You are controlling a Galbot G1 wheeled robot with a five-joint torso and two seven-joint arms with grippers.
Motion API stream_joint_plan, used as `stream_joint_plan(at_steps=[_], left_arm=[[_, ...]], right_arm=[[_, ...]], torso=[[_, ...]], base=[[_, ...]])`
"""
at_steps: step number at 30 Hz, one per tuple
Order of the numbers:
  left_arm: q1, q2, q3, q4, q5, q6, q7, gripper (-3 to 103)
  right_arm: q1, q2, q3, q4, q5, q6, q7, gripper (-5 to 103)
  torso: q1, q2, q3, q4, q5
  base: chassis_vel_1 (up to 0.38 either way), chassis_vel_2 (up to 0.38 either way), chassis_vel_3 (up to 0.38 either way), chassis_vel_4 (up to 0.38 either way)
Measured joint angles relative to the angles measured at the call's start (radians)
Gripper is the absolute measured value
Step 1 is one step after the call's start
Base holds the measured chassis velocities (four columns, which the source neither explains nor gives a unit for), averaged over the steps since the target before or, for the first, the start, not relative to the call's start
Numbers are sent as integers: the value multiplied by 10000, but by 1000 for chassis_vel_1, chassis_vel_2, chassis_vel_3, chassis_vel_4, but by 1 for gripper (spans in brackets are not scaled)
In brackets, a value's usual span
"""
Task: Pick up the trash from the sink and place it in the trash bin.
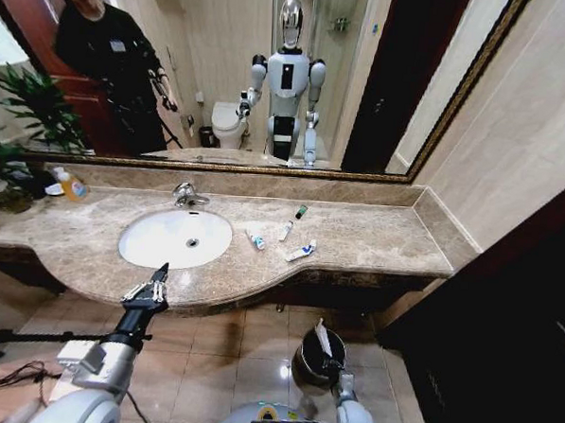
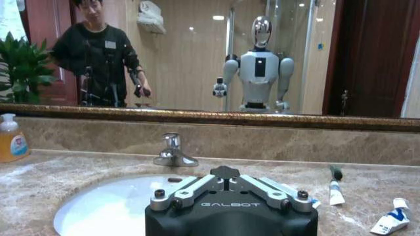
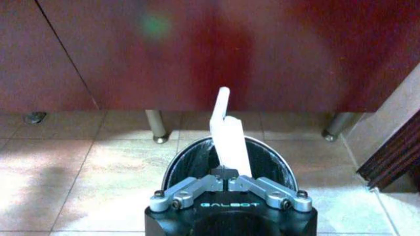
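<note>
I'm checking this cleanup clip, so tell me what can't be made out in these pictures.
- Inside of the trash bin: right wrist view, blocked by the right gripper and its white packet.
- Print on the tubes: head view, too small.
- Sink near rim: left wrist view, cut off by the edge.

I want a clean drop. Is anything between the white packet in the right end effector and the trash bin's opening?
Nothing visible. The right end effector holds the white packet upright directly over the trash bin, whose opening is uncovered.
</note>
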Motion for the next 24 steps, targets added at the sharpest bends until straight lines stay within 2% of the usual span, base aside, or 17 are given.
stream_joint_plan(at_steps=[2, 5, 6, 9, 10, 13, 14, 17, 19, 20, 22, 23, 24], left_arm=[[0, 0, 0, 0, 0, 0, 0, 0], [0, 0, 0, 0, 0, 0, 0, 0], [0, 0, 0, 0, 0, 0, 0, 0], [0, 0, 0, 0, 0, 0, 0, 0], [0, 0, 0, 0, 0, 0, 0, 0], [0, 0, 0, 0, 0, 0, 0, 0], [0, 0, 0, 0, 0, 0, 0, 0], [0, 0, 0, 0, 0, 0, 0, 0], [0, 0, 0, 0, 0, 0, 0, 0], [0, 0, 0, 0, 0, 0, 0, 0], [0, 0, 0, 0, 0, 0, 0, 0], [0, 0, 0, 0, 0, 0, 0, 0], [0, 0, 0, 0, 0, 0, 0, 0]], right_arm=[[-45, -24, 2, 49, 0, -8, 8, -1], [-157, -40, 17, 162, -125, -24, 9, 15], [-157, -40, 17, 162, -125, -24, 9, 15], [-194, -55, 43, 129, -460, 92, 46, 26], [-194, -55, 43, 129, -460, 92, 46, 26], [-149, -53, 53, 53, -569, 207, 144, 42], [-149, -53, 53, 53, -569, 207, 144, 42], [-106, -49, 54, -78, -652, 334, 170, 59], [-106, -44, 53, -107, -663, 361, 170, 59], [-107, -36, 52, -145, -670, 399, 171, 70], [-111, -28, 51, -167, -676, 420, 171, 70], [-120, -19, 49, -202, -679, 462, 171, 81], [-122, -17, 49, -213, -679, 476, 171, 81]], torso=[[0, 0, 0, 0, 0], [-1, 0, 0, 0, 0], [-1, 0, 0, 0, 0], [0, 0, 0, 0, 0], [0, 0, 0, 0, 0], [0, 0, 0, 0, 0], [0, 0, 0, 0, 0], [0, 0, 0, 0, 0], [0, 0, 0, 0, 0], [0, 0, 0, 0, 0], [0, 0, 0, 0, 0], [0, 0, 0, 0, 0], [0, 0, 0, 0, 0]], base=[[0, 0, 0, 0], [0, 0, 0, 0], [0, 0, 0, 0], [0, 0, 0, 0], [0, 0, 0, 0], [0, 0, 0, 0], [0, 0, 0, 0], [0, 0, 0, 0], [0, 0, 0, 0], [0, 0, 0, 0], [0, 0, 0, 0], [0, 0, 0, 0], [0, 0, 0, 0]])
